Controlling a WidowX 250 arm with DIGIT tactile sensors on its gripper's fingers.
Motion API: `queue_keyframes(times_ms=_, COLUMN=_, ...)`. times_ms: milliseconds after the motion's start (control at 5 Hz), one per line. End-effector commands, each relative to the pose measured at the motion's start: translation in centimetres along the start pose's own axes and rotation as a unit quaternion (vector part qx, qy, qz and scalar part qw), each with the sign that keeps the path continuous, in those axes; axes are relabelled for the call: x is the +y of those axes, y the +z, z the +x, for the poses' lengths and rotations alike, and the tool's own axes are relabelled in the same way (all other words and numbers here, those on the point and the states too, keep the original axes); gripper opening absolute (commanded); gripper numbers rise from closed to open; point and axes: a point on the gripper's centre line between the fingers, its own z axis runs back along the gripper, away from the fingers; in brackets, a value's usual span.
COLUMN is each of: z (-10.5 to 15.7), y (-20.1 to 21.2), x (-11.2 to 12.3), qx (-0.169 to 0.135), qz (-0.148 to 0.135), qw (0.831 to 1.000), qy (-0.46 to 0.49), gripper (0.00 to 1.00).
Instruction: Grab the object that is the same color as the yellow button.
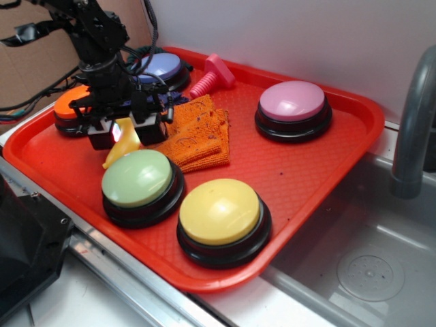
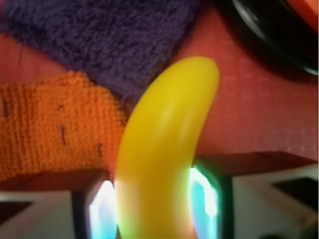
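The object, a small glossy yellow banana (image 1: 117, 155), sits between my gripper's (image 1: 128, 133) two fingers on the left side of the red tray (image 1: 306, 170). In the wrist view the banana (image 2: 169, 134) fills the gap, and both glowing pads (image 2: 102, 209) press against its sides. My gripper (image 2: 154, 211) is shut on it. Its free end points down toward the tray floor beside the green button; I cannot tell whether it touches. The yellow button (image 1: 219, 211), pale yellow on a black base, stands at the tray's front edge.
A green button (image 1: 138, 178) sits just in front of the gripper, with an orange button (image 1: 68, 109) behind to the left. An orange cloth (image 1: 201, 136) and a purple cloth (image 2: 109, 35) lie beside the banana. A blue button (image 1: 160, 68), pink bolt (image 1: 211, 75) and pink button (image 1: 293, 102) stand further back. A sink (image 1: 368, 259) lies to the right.
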Motion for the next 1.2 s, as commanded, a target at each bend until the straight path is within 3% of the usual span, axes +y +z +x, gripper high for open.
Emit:
queue_keyframes(times_ms=0, z=0.9, y=5.7, x=-0.8, qx=-0.031, qz=0.028, qw=0.99, qy=-0.131, gripper=0.0)
queue_keyframes(times_ms=200, z=1.0, y=8.9, x=-1.6, qx=-0.038, qz=0.046, qw=0.975, qy=-0.215, gripper=0.0)
queue_keyframes(times_ms=600, z=-0.8, y=14.1, x=-3.5, qx=-0.068, qz=-0.019, qw=0.945, qy=-0.32, gripper=0.0)
queue_keyframes(times_ms=800, z=-1.2, y=14.8, x=-3.3, qx=-0.067, qz=-0.041, qw=0.958, qy=-0.277, gripper=0.0)
queue_keyframes(times_ms=1000, z=-0.1, y=14.8, x=-2.3, qx=-0.062, qz=-0.038, qw=0.972, qy=-0.224, gripper=0.0)
